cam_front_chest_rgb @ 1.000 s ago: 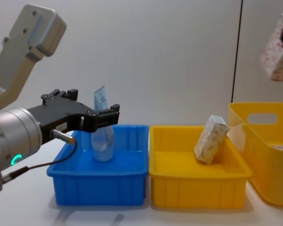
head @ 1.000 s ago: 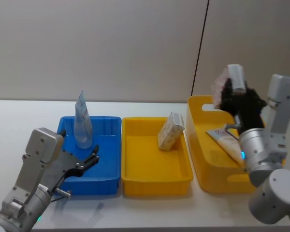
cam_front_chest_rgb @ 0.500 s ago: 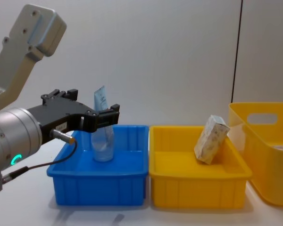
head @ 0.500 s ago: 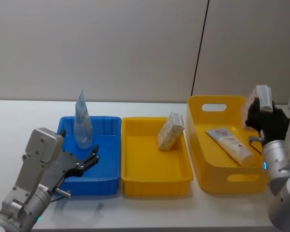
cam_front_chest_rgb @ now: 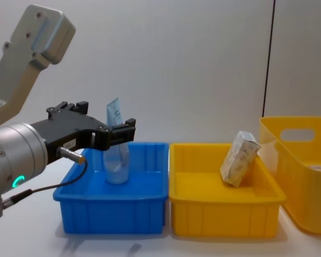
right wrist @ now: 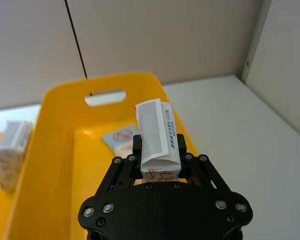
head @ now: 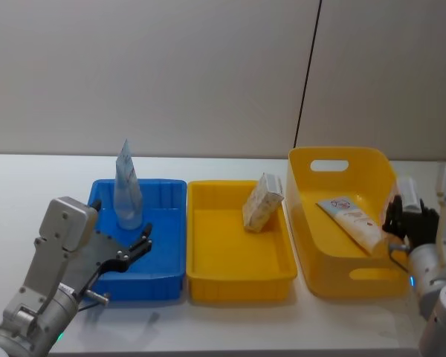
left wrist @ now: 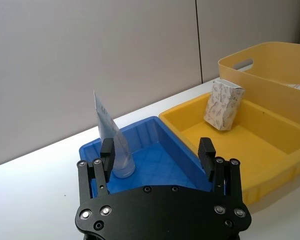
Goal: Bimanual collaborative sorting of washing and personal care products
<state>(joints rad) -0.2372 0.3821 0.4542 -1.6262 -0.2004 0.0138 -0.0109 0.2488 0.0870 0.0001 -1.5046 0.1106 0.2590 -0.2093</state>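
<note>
A translucent blue-ended tube (head: 126,190) stands upright in the blue bin (head: 145,281). My left gripper (head: 137,245) hovers open at that bin's near left corner, the tube (left wrist: 112,150) just beyond its fingers. One white-and-beige carton (head: 262,202) leans on the far wall of the shallow yellow tray (head: 238,286). A pale tube with a red logo (head: 354,222) lies in the tall yellow bin (head: 334,160). My right gripper (head: 409,216) sits low at that bin's right side, shut on a second carton (right wrist: 155,130) held upright.
The three containers stand side by side on a white table (head: 30,186), blue at the left, tall yellow bin at the right. A grey wall closes the back. Bare table lies left of the blue bin and right of the tall bin (right wrist: 250,130).
My right gripper, still holding the carton, has dropped from high above the tall yellow bin to low beside its right wall. The left arm has not moved.
</note>
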